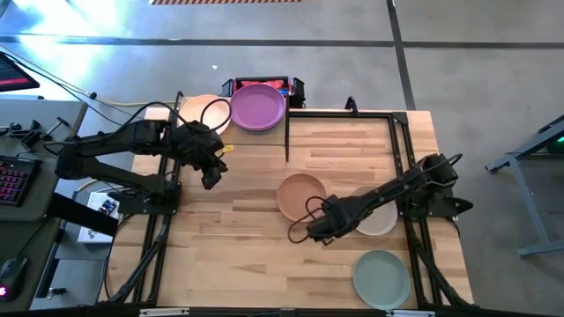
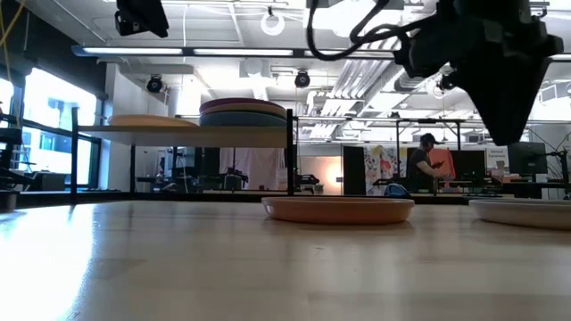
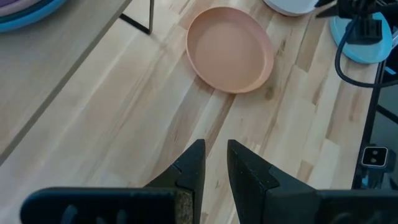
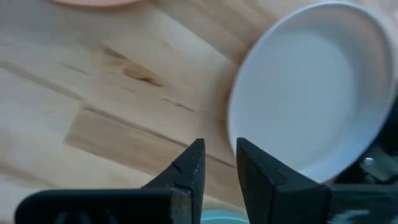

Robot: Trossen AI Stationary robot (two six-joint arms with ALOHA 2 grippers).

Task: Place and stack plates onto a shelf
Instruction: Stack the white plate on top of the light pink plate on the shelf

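High view, left to right: left gripper (image 1: 211,179) over bare tabletop (image 1: 238,255) just in front of the shelf (image 1: 189,107), jaws nearly together, empty. Shelf holds peach plate (image 1: 201,109) and purple plate (image 1: 257,106) topping a stack. Terracotta plate (image 1: 300,195) mid-table. Right gripper (image 1: 300,236) beside it, jaws narrowly apart, empty. Cream plate (image 1: 380,218) partly under right arm; sage green plate (image 1: 382,278) near front edge.
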